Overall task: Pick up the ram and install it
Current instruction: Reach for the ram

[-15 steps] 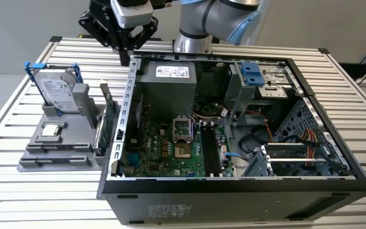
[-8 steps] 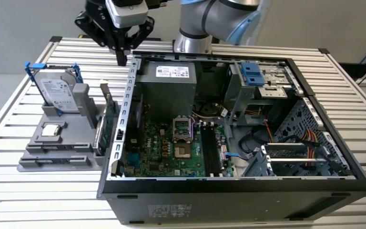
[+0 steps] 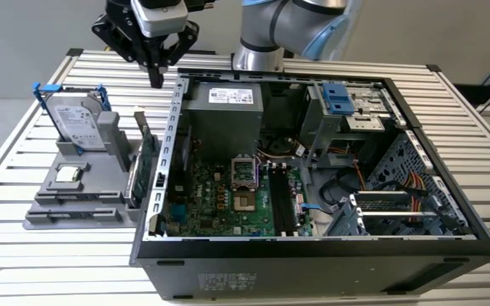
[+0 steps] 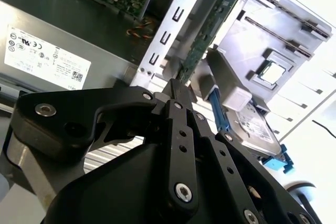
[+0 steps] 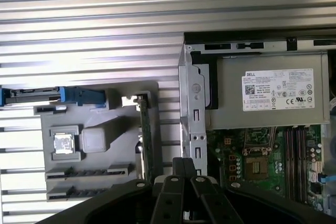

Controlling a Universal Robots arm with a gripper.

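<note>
Ram (image 3: 140, 172) is what we are after. It stands on its long edge in a slot of the grey holder (image 3: 74, 213), below the fingertips and apart from them, at the holder's front. The gripper (image 3: 156, 81) hangs farther back, and its fingers (image 5: 178, 168) are pressed together with nothing between them. We judge the stick to be light and stiff, but thin and easily hurt. The chips on its faces and the contacts along its lower edge should not be squeezed or scraped, and it would likely snap before it bent. The free upper edge looks like the place to take it, with one finger on each flat face near the middle of its length, so that it does not swing. Room for that is tight, we think. On one side of the fingers the metal wall (image 3: 175, 127) of the computer case (image 3: 313, 245) rises just beside the holder. On the other side the holder carries a hard drive (image 3: 79, 124) in a blue frame and a small square processor (image 3: 69, 173). Beyond the wall, well apart from the fingers, lie the motherboard (image 3: 219, 197) and its black slots (image 3: 281, 201), which appear empty. Holder and case rest on a ribbed metal table (image 3: 58, 261) whose slats look flat and firm. Close around the fingertips themselves nothing crowds in.
</note>
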